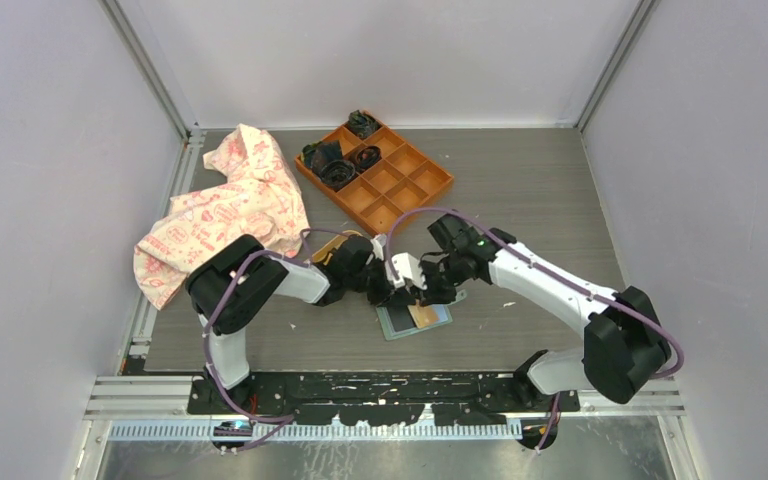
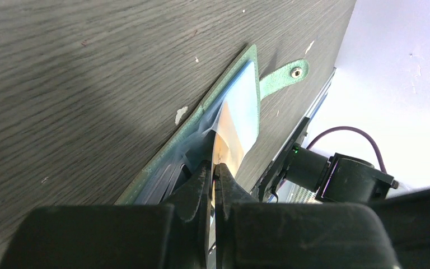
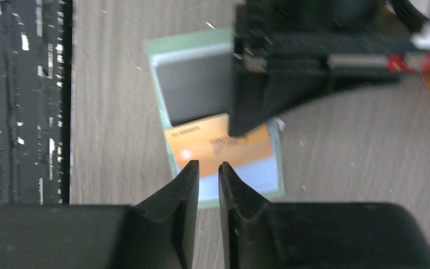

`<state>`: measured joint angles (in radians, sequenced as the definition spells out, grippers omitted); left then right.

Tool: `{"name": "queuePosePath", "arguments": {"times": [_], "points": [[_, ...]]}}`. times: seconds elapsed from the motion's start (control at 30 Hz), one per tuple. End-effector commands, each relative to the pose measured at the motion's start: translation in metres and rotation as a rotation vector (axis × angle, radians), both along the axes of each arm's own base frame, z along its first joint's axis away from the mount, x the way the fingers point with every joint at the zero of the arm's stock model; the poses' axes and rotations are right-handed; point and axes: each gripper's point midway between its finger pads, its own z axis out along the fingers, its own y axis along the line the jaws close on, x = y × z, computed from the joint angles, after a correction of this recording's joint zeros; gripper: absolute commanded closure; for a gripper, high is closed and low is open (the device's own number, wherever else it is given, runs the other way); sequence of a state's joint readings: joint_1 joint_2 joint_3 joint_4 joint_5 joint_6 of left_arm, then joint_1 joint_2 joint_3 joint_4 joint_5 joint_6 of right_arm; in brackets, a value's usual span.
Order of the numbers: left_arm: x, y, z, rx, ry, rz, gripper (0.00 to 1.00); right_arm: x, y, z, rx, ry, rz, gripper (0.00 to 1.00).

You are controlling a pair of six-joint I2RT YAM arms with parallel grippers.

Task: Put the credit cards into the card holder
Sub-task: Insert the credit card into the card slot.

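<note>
On the desk, seen from above, the card holder lies open, with the left claw and right claw close together over it. At the left wrist, that claw is pinched tight on a thin pale-orange card, its far end meeting the blue lining. At the right wrist, the claw hovers barely parted, holding nothing. A black card looks seated. One card in, I'd judge, and one going.

Left gripper pinched shut, low; right gripper hovers opposite, fingers narrowly apart.
</note>
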<state>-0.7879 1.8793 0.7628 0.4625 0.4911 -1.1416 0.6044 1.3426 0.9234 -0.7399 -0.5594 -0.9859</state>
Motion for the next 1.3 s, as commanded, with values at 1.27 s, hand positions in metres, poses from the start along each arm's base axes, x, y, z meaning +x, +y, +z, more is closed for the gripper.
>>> {"name": "queuePosePath", "arguments": {"times": [1.27], "points": [[-0.003, 0.004, -0.022, 0.039, 0.011, -0.006, 0.89, 0.005, 0.022, -0.07, -0.387, -0.269, 0.205, 0.86]]}}
